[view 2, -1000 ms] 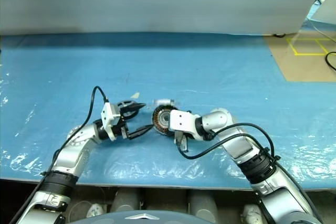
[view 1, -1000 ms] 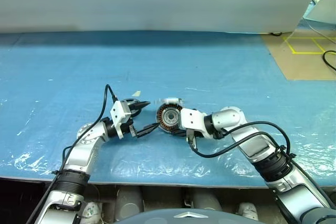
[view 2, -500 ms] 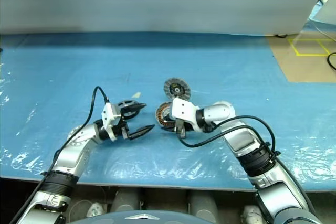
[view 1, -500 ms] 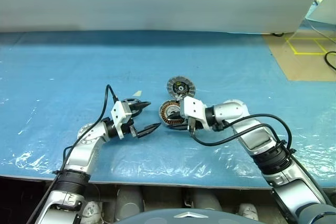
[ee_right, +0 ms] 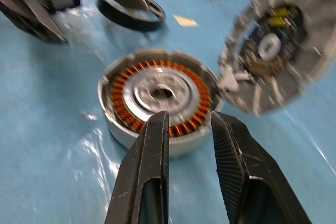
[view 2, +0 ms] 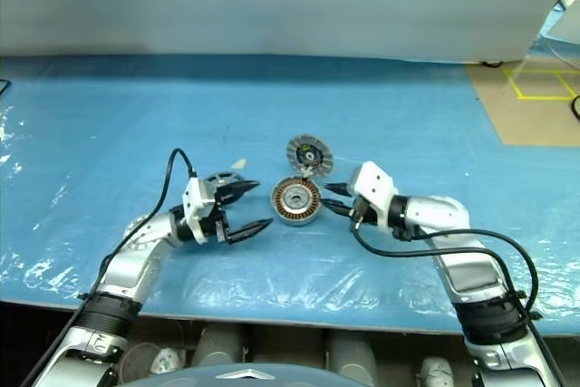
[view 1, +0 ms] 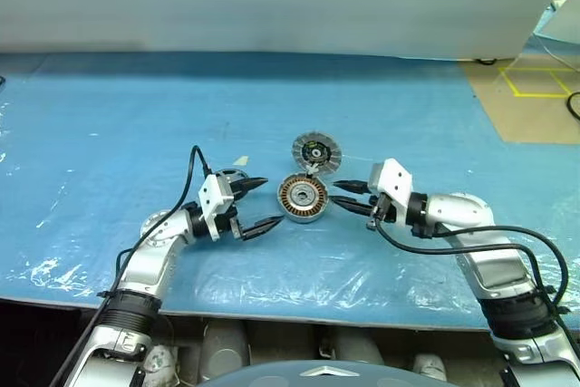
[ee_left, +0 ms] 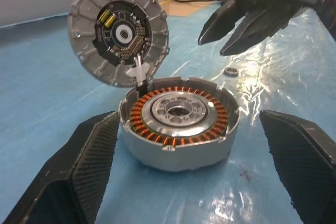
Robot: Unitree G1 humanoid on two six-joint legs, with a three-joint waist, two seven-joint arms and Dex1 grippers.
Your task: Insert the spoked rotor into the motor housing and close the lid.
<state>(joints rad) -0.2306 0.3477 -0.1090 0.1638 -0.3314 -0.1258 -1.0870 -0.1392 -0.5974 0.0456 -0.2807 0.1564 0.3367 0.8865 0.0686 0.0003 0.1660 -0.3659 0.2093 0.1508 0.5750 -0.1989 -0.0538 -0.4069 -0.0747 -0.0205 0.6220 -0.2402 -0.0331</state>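
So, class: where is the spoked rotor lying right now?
In the left eye view the spoked rotor lies flat on the blue sheet, just behind the left hand and left of the motor housing.

i see both my arms bent inward, low over the surface (view 1: 109, 133), end effectors pointing toward each other. my left end effector (view 1: 256, 205) lies roughly level, aiming to the right, its two black fingers spread wide and empty. my right end effector (view 1: 346, 198) aims left with a slight downward tilt, its fingers parted by a narrow gap, gripping nothing.
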